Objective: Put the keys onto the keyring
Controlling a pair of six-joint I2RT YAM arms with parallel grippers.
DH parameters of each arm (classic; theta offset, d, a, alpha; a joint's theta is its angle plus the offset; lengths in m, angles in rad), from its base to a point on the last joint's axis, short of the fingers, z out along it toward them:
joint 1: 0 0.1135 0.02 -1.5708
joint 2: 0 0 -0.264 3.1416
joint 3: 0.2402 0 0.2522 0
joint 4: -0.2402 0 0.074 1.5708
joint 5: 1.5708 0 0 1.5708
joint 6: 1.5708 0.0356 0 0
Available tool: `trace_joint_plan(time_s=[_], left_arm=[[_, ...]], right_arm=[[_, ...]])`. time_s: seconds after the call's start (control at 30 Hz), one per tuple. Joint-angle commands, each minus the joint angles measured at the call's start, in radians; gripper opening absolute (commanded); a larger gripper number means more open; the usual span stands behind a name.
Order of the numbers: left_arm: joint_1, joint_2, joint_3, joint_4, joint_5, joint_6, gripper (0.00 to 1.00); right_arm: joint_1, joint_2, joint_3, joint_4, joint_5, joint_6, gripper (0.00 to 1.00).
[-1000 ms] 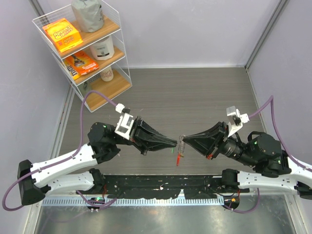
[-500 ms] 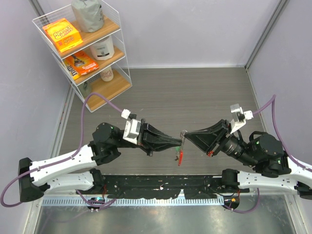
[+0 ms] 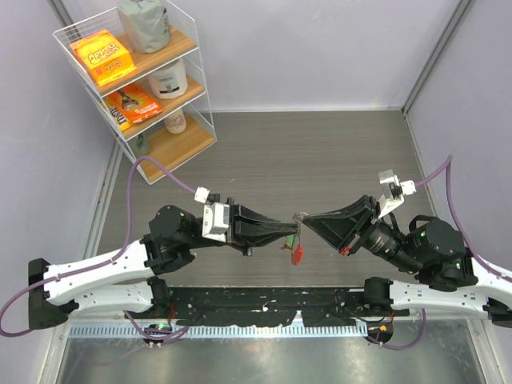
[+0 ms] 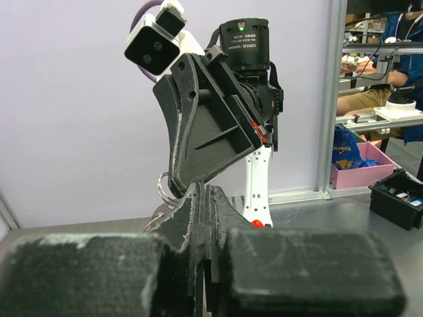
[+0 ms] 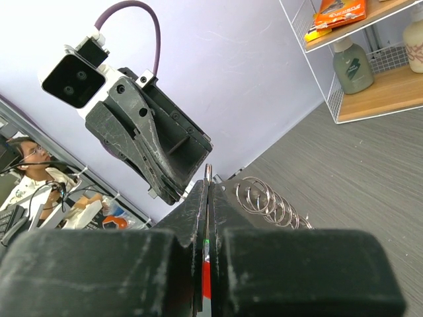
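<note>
Right claw (image 3: 305, 218) is pressed together on the chain end of the keyring (image 3: 297, 254). The chain rings (image 5: 266, 198) are bunched right beside its fingertips and the red loop dangles below, up in the air over the surface (image 3: 320, 152). Left claw (image 3: 293, 232) is clamped tight too, nose to nose with it. I think it's pinching the green key (image 3: 286, 246), though the actual grip is hidden. Can't spot the yellow key anywhere. This stuff is tiny, light, slick metal and the chain flops, so I reckon it's best to hold the key by its plastic head and the ring by the stiff red part, not the chain.
</note>
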Motion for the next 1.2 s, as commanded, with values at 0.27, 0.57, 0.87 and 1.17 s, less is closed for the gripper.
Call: trace_joint_plan(time_s=[0.27, 0.57, 0.87, 1.17], left_arm=[[-0.020, -0.017, 0.028, 0.023, -0.051, 0.060, 0.00], [-0.023, -0.028, 0.024, 0.017, -0.064, 0.080, 0.00], [-0.025, -0.030, 0.027, 0.000, -0.055, 0.083, 0.00], [-0.026, -0.039, 0.020, -0.008, -0.079, 0.084, 0.00]], right_arm=[[-0.001, 0.039, 0.019, 0.044, -0.007, 0.038, 0.06], [-0.001, 0.037, 0.022, 0.038, -0.023, 0.038, 0.05], [-0.001, 0.018, 0.012, 0.044, -0.012, 0.036, 0.06], [-0.001, 0.016, 0.022, 0.042, -0.030, 0.038, 0.06]])
